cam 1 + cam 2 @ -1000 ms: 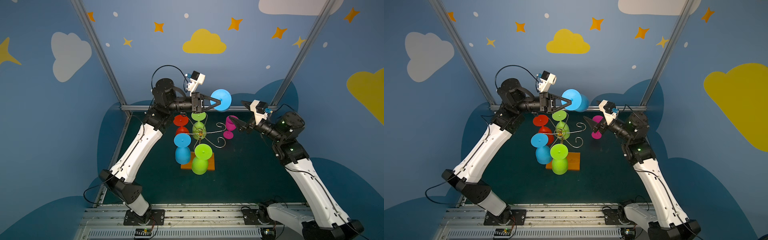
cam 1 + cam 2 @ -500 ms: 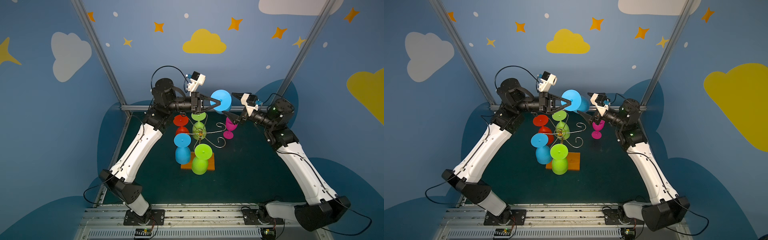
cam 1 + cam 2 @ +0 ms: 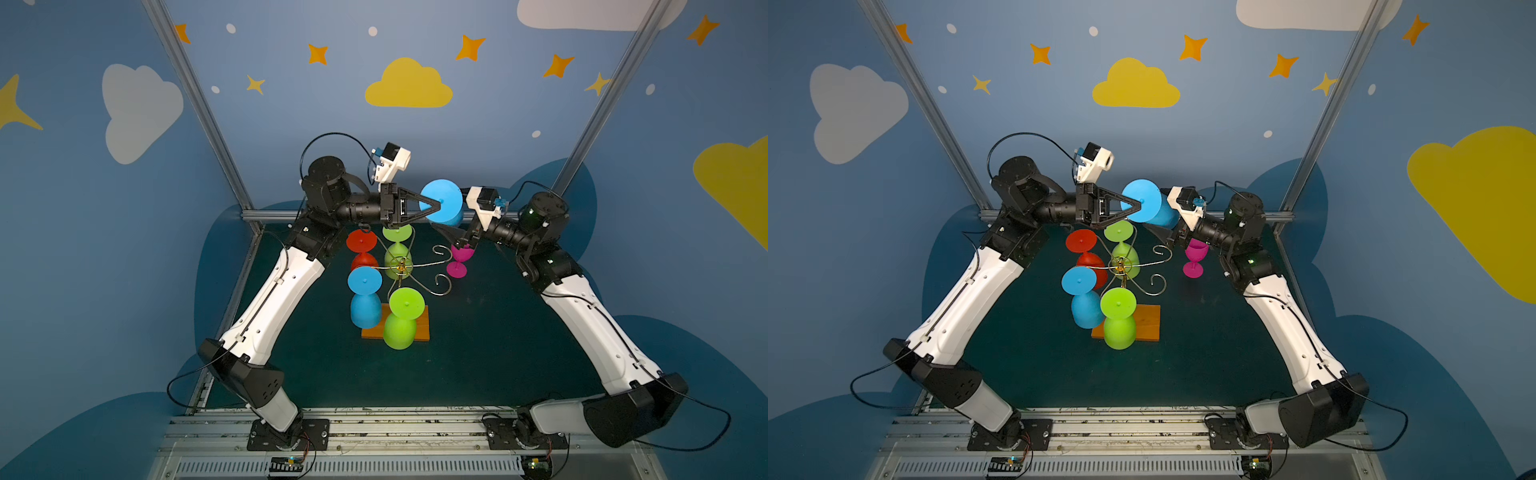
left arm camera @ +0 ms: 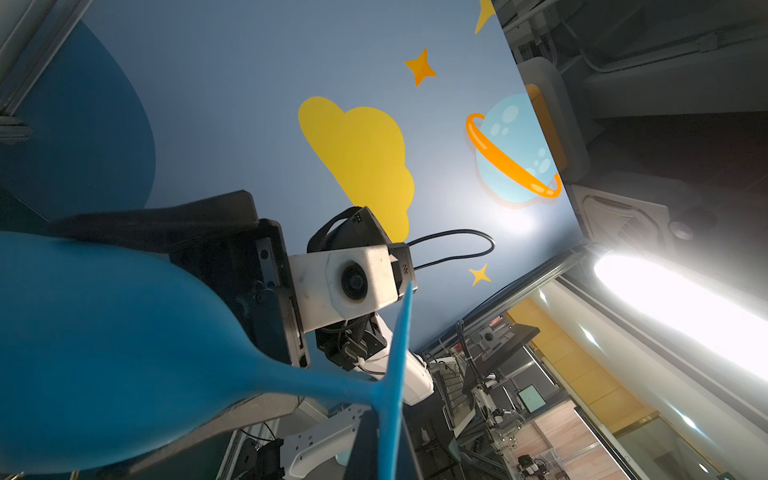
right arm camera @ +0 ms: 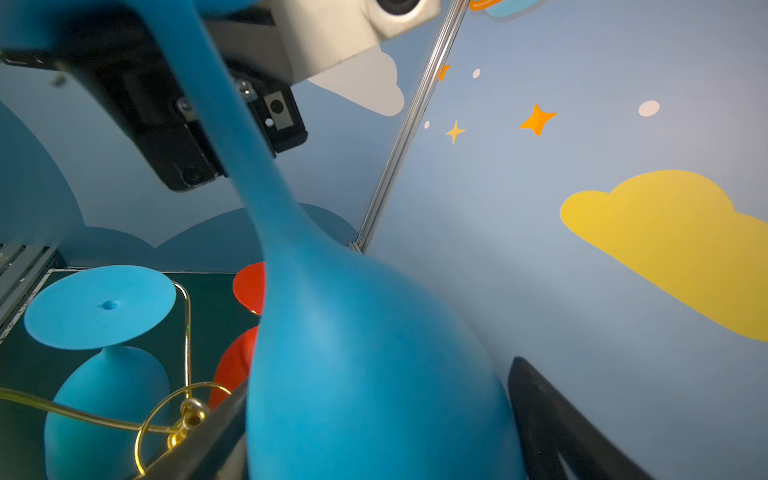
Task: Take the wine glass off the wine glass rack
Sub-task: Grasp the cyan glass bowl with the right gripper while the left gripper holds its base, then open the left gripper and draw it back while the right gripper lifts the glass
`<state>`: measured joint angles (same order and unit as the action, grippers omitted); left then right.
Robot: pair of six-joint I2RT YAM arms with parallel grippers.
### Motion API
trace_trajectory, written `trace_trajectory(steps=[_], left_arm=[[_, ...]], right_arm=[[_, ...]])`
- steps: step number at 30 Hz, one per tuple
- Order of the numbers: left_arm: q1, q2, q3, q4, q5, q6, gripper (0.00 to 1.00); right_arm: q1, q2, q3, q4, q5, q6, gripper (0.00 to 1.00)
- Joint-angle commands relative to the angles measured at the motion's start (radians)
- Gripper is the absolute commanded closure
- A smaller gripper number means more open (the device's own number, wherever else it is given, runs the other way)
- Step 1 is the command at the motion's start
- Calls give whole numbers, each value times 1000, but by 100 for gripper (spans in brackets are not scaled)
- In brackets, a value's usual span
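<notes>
In both top views my left arm (image 3: 270, 299) reaches in level above the rack (image 3: 422, 324), a gold wire stand on an orange wooden base in the middle of the dark green desk (image 3: 478, 353). The left jaws are clenched on the stem of a blue wine glass (image 3: 449, 195), which is off the rack and held high above it, its bowl tipped toward my right arm (image 3: 582, 303). The right jaws are released and spread either side of that bowl. Four glasses hang upside down from the rack: one red (image 3: 1081, 241), one blue (image 3: 1079, 280) and two green. A pink glass (image 3: 1194, 270) stands upright on the desk just beside the rack. In the left wrist view the blue wine glass (image 4: 104, 353) fills the near side, with its stem running to the foot, seen edge-on. In the right wrist view the bowl (image 5: 365, 374) sits between two dark fingers, and a sliver of wall shows between it and one finger (image 5: 552, 424).
</notes>
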<state>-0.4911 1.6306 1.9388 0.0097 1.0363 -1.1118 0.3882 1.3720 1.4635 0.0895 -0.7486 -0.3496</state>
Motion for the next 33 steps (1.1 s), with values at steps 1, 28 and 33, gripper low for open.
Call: trace_trajectory(steps=[1, 28, 33], left_arm=[[1, -19, -2, 70, 20, -7, 97], [-112, -149, -295, 111, -761, 1391, 41], [-168, -131, -351, 272, -884, 1632, 46]], right_arm=[[10, -8, 20, -20, 5, 16, 21], [17, -200, 281, -893, 518, 264, 68], [18, -173, 358, -1028, 540, 295, 72]])
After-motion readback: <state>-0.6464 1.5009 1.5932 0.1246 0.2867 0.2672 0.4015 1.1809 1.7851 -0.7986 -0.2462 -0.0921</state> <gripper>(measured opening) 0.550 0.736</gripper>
